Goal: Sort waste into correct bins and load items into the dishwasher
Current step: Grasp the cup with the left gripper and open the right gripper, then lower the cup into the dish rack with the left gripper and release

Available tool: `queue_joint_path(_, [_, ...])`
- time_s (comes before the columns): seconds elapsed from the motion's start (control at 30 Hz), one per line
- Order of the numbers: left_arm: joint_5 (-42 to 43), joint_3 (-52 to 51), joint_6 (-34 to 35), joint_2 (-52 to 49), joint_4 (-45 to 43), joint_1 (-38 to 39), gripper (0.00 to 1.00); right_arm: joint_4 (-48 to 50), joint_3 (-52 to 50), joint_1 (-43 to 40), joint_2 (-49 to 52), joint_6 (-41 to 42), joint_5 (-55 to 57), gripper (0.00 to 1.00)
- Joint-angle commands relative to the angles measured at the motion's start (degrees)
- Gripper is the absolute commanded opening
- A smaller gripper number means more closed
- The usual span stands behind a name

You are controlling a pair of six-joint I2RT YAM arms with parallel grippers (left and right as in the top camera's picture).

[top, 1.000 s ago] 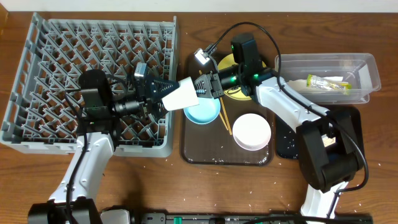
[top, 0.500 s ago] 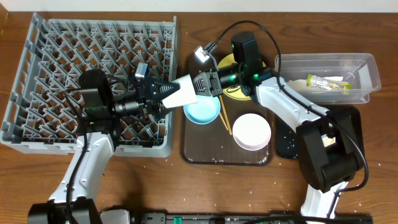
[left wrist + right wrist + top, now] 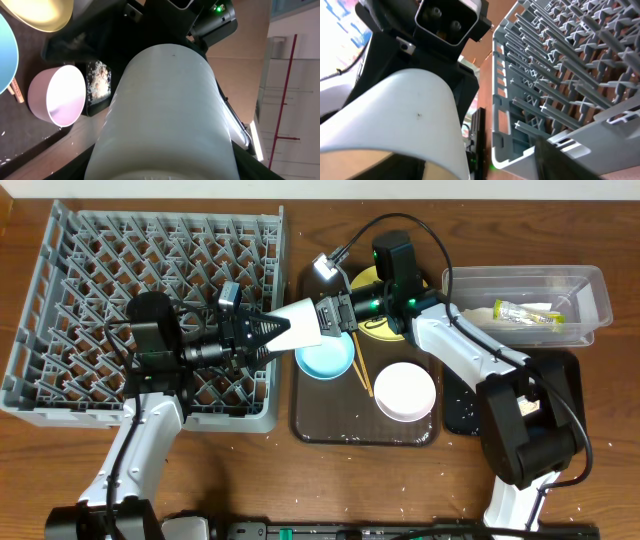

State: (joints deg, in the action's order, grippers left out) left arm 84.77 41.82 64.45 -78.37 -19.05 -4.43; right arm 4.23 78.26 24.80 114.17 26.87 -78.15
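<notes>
Two grippers meet at the small white cup [image 3: 302, 323], which lies on its side in the air above the gap between dish rack [image 3: 170, 218] and brown tray [image 3: 330, 425].

Cup: smooth, matt, round-walled. Left gripper [image 3: 272, 330] clamped round one end. Right gripper [image 3: 332, 316] at the other end, jaws apart, one finger standing clear of the wall in the right wrist view.

Rack: grey plastic, square, latticed walls, grid of upright pegs.

Brown tray: flat, glossy. Holds:
- light blue bowl [image 3: 325, 362]
- white bowl [image 3: 405, 390]
- yellow plate [image 3: 364, 280], partly under the right arm
- thin wooden chopsticks [image 3: 362, 375] between the bowls

Clear tub [image 3: 592, 288]: green-and-yellow wrapper [image 3: 525, 313] inside.

Black tray [image 3: 452, 420]: pale rice-like scraps [image 3: 101, 80] scattered in it.
</notes>
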Motion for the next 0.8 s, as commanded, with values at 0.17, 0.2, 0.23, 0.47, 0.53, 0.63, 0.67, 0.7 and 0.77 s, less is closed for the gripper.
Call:
queue_joint_path(0.17, [-0.68,0.79,-0.81,0.13,-6.36,-4.11,0.36,-0.94,0.26,-7.15,0.11,-1.60,1.75,0.99])
queue_joint_path(0.2, [-1.25,0.79,-0.79,0.13,-7.30,-5.03,0.36,-2.12,0.26,-8.37,0.04,-2.32,2.67,0.99])
queue_joint_path(0.23, [-1.92,0.79,-0.79,0.13,-7.89,-5.95,0.36,-3.85,0.26,-9.46,-0.09,-3.06,4.33,0.99])
queue_joint_path(0.47, [-11.17,0.81,-1.86,0.13,-8.50,-10.88,0.31,-24.85,0.31,-11.21,-5.42,-17.49,22.23,0.99])
queue_joint_path(0.53, [-14.29,1.01,-1.86,0.15,-8.46,-10.93,0.31,-29.86,0.31,-10.80,-8.37,-20.33,28.59,0.99])
queue_joint_path(0.63, [-17.11,1.95,-1.86,0.15,-8.02,-10.93,0.30,-35.39,0.33,-10.27,-13.40,-21.81,38.05,0.99])
queue_joint_path(0.67, [-17.66,2.40,-1.88,0.15,-7.74,-10.93,0.30,-36.87,0.33,-10.14,-15.28,-21.81,41.31,0.99])
queue_joint_path(0.7, [-18.21,3.32,-1.99,0.17,-6.75,-10.95,0.30,-38.29,0.33,-9.99,-17.14,-21.81,44.52,0.99])
queue_joint_path(0.77, [-18.67,5.29,-3.54,0.24,-4.37,-10.93,0.30,-40.09,0.33,-9.70,-19.96,-21.81,48.65,0.99])
